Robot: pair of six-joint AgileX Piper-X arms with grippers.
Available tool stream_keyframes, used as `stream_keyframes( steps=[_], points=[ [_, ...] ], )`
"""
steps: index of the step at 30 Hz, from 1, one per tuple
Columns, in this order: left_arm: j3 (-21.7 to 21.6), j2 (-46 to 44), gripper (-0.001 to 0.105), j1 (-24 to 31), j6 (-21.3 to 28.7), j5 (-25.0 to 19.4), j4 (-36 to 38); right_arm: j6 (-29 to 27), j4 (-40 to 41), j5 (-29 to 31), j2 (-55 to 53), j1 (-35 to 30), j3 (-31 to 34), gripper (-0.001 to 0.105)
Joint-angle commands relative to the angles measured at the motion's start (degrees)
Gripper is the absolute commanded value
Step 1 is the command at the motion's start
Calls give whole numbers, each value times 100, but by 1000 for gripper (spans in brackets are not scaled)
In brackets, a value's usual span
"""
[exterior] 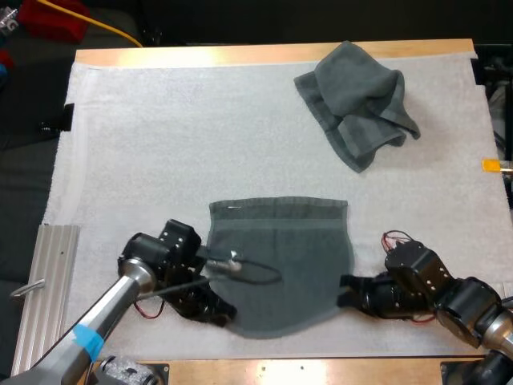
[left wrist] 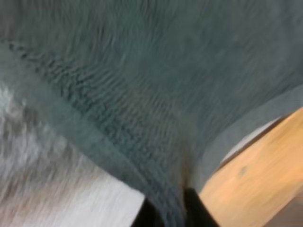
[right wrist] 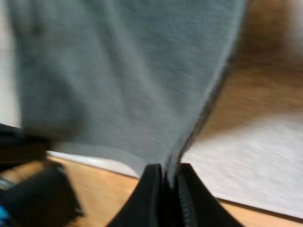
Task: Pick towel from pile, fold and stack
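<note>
Towel (exterior: 280,265) lies spread on the mat (exterior: 160,144) close to the near edge of the table (exterior: 240,56), between the two arms, and each arm has hold of one of its near corners. Left gripper (exterior: 218,310) is at the near left corner; in the left wrist view its black fingers (left wrist: 196,210) are closed on the cloth, a fold of the hem pinched between them and the wooden table edge just beyond. Right gripper (exterior: 346,290) is at the near right corner, and the right wrist view shows its fingers (right wrist: 149,198) likewise clamped on a thin edge of cloth that runs away from them. The coming move turns on this: the whole body of the towel stretches forward from both grippers, away from the robot, and ends in a straight far hem running left to right, parallel to the line between the two grippers. The near edge sags in a curve between the two grips. So the fold, as I judge it, calls for both arms to lift and carry their corners forward together, over the cloth, to the far hem. Neither arm is nearer, each has its own corner, and uneven travel would skew the fold. The crumpled towel (exterior: 357,100) sits well apart at the far right of the mat, clear of that path. By my judgement the task stands at its first fold.
</note>
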Motion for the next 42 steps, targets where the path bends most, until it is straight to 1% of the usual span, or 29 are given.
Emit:
stream_keyframes(
  steps=[1,2,5,8,12,17,19,22,24,26,29,31,33,37,39,42],
  points=[
    [-12,-32,0,55,-62,215,-99,155,-182,24,-7,-44,-47,0],
    [-12,-32,0,223,-145,383,-224,261,-285,75,2,-99,-47,0],
    [-12,-32,0,618,-464,476,-565,380,-560,54,117,-357,-47,0],
    [-12,-31,0,943,-611,688,-843,422,-871,-79,335,-579,-47,0],
    [-12,-21,0,1216,-961,728,-1311,549,-1412,-191,721,-802,-47,0],
    [-34,75,0,1343,-1483,859,-2011,676,-1939,-200,1193,-918,-47,0],
    [-94,202,0,1343,-1582,880,-2168,717,-2186,-200,1340,-938,-47,0],
    [-285,536,0,1343,-1673,877,-2282,840,-2548,-168,1556,-1026,-47,0],
    [-522,808,0,1343,-1685,877,-2312,987,-2904,-169,1741,-1155,-47,0],
    [-744,1022,0,1343,-1686,875,-2310,1038,-3067,-169,1876,-1257,-47,0],
    [-1083,1317,0,1343,-1686,804,-2310,1069,-3298,-169,2081,-1449,-47,0],
    [-1230,1484,0,1343,-1686,762,-2310,1106,-3450,-168,2199,-1564,-47,0],
    [-1389,1658,0,1343,-1691,574,-2309,1159,-3646,-157,2374,-1700,-47,0],
    [-1490,1826,0,1343,-1691,296,-2268,1242,-3898,-157,2608,-1848,-47,0],
    [-1488,1860,0,1343,-1691,78,-2270,1277,-4104,-157,2757,-1909,-47,0],
    [-1488,1900,0,1343,-1691,11,-2270,1317,-4292,-68,2871,-1913,-47,0]
  ],
)
